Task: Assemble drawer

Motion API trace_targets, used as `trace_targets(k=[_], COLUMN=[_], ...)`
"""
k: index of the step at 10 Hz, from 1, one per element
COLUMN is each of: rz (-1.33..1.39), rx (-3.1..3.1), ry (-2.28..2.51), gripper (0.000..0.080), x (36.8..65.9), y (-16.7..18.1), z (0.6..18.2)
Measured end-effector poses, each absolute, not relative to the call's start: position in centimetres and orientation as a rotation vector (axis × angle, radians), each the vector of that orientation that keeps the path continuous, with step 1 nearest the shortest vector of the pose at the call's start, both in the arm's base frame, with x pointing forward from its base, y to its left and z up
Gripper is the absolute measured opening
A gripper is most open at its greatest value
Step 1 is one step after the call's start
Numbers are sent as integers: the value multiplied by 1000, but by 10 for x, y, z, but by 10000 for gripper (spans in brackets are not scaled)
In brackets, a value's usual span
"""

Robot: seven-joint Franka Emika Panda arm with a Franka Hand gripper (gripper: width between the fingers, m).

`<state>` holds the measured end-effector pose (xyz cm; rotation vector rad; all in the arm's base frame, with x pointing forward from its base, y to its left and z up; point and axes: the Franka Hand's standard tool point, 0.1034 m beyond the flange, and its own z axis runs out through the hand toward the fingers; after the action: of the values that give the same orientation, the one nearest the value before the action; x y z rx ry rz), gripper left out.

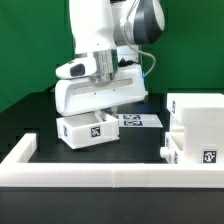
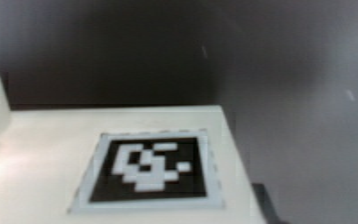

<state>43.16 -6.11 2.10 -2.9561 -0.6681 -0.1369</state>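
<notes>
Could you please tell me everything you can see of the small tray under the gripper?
The tray is a small white box that looks like plastic, with a black-and-white square tag on the side facing the exterior camera. It is tilted just off the black table, well to the exterior view's left of the housing and behind the wall, apart from both. The gripper hangs right over it. Its fingers are closed on the tray, holding it.
</notes>
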Motion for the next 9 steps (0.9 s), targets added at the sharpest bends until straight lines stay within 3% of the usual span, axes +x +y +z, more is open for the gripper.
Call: trace_targets(k=[3,7,9], rz=[-115,-106,-82], rx=[-2900,-2731,-2601], ry=[-851,-1311,-1599], gripper=[43,43,43], x=[468,463,476], y=[-29,-44,-48], z=[41,33,42])
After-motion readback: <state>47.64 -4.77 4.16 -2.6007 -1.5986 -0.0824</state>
